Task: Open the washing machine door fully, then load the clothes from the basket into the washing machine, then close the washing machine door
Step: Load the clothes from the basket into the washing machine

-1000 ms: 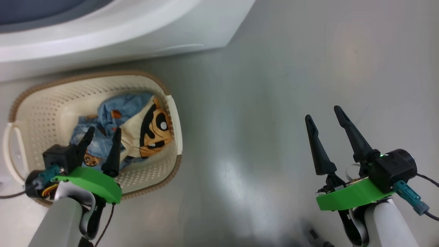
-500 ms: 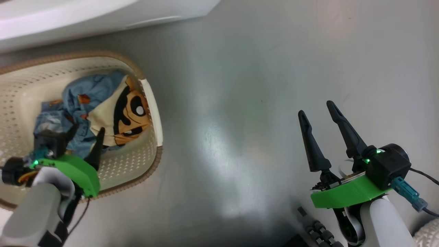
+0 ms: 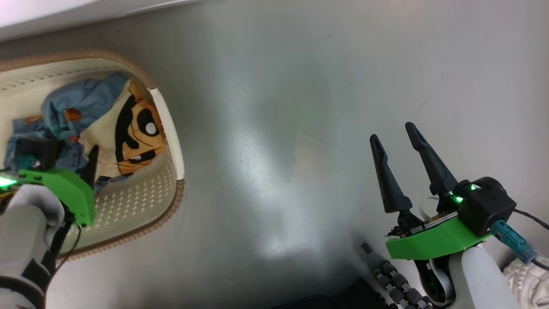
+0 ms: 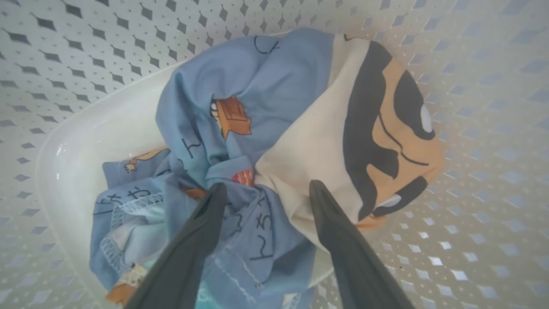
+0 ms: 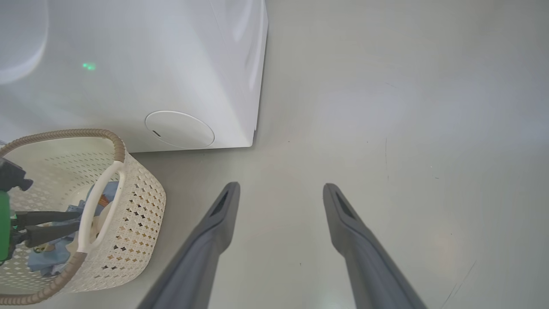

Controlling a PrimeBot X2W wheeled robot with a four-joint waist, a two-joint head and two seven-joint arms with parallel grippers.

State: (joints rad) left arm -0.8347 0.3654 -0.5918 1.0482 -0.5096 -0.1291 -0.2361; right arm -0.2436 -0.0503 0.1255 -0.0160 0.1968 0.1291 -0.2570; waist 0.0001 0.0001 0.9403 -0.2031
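Right wrist view: the grey floor (image 5: 386, 107) carries the washing machine (image 5: 128, 64), a white box seen by its lower front corner. A round white flap (image 5: 179, 128) sits low on its front face. No label text can be read on the machine in this view.

The basket (image 5: 141, 201) stands on the floor just in front of the washing machine, near the flap. It is cream perforated plastic with a brown woven-look rim and a pale side handle (image 5: 101, 201).

Contents of the basket: the clothes (image 4: 257, 107), one bunched heap on the basket bottom.
- Light blue fabric with small orange cartoon prints forms one side of the heap.
- A cream panel with an orange and black face forms the other side, lying against the basket wall on the side of the open floor in the head view.
- Dark handwritten-style characters are printed on the blue fabric; they cannot be read with certainty.

The left tool (image 4: 266, 187) is inside the basket. Its fingers are spread apart, with the tips at the surface of the clothes where blue fabric meets the cream panel. It grips nothing.

The right tool (image 5: 279, 186) hangs above bare floor, well apart from the basket. Its fingers are spread apart and hold nothing.
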